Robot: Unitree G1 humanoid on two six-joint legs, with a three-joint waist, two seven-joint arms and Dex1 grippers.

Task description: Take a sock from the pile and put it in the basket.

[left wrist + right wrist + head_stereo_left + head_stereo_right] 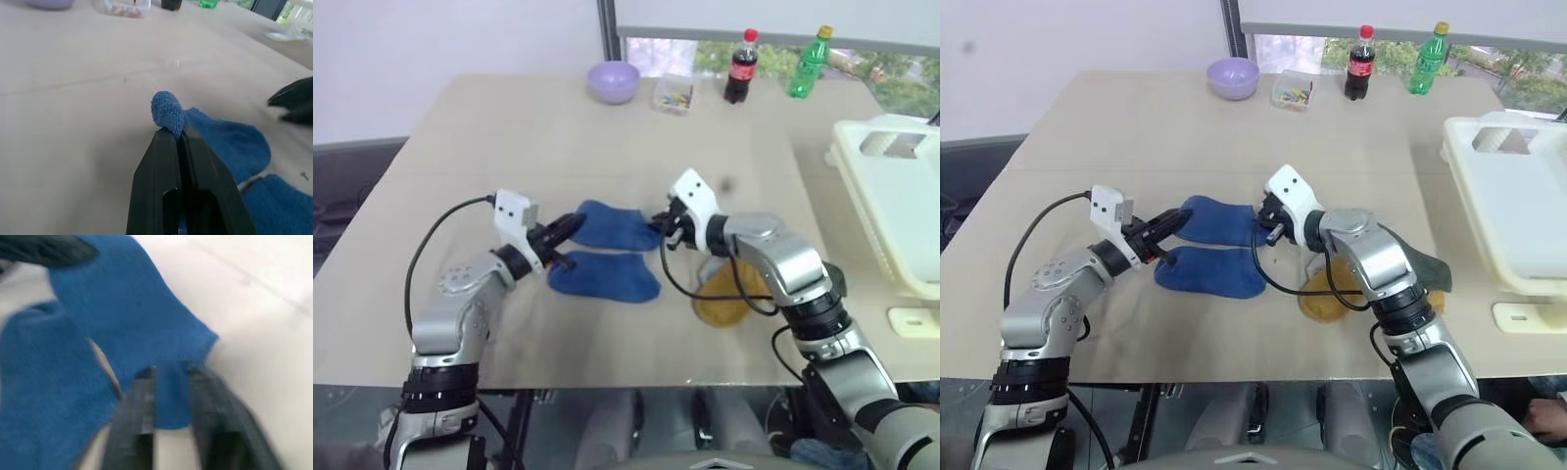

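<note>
Presently the left gripper (570,227) is clamped on one end of a blue sock (612,225), whose other end lies between the right gripper's (658,227) parted fingers, above the table (558,137).

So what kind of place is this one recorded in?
Probably an office or lab room set up for a laundry demo: a plain beige table by a window, with drink bottles, a lilac bowl and a cream laundry basket on it.
</note>
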